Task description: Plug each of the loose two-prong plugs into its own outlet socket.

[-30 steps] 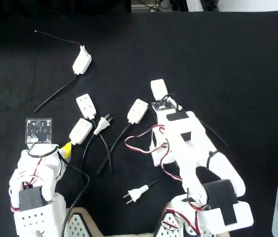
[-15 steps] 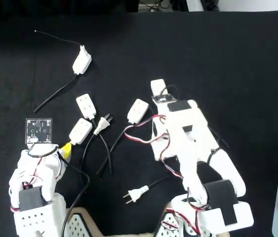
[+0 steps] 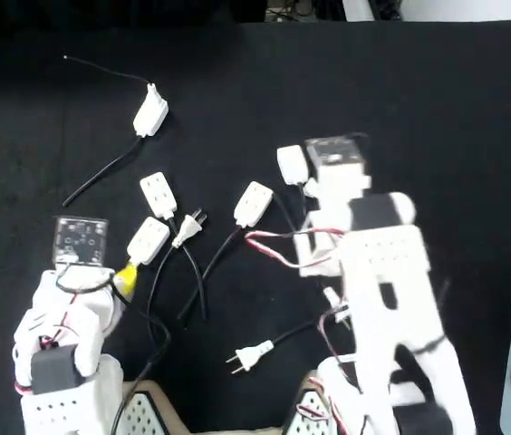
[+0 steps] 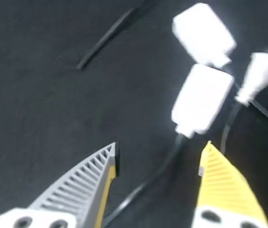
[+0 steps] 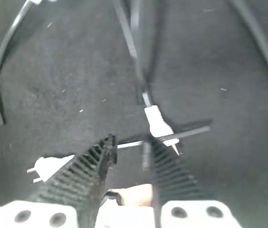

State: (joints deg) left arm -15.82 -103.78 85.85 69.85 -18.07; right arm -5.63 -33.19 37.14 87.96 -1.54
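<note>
Right wrist view puts my right gripper [image 5: 131, 141], jaws narrowly apart, just behind a plug [image 5: 157, 124] lying across cords [image 5: 191, 132], so I fear closing pinches cord; left gripper [image 4: 160, 146] gapes wide.

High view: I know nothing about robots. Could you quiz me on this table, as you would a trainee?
1. True or false: the left gripper holds a plug.
2. The white plug nearest the arms' bases is: A) in a socket, B) loose on the black cloth, C) in a gripper.
3. Fill in: the cord of the white socket is ___.

Key: 1) false, its jaws are open and empty; 2) B; 3) black.
</note>
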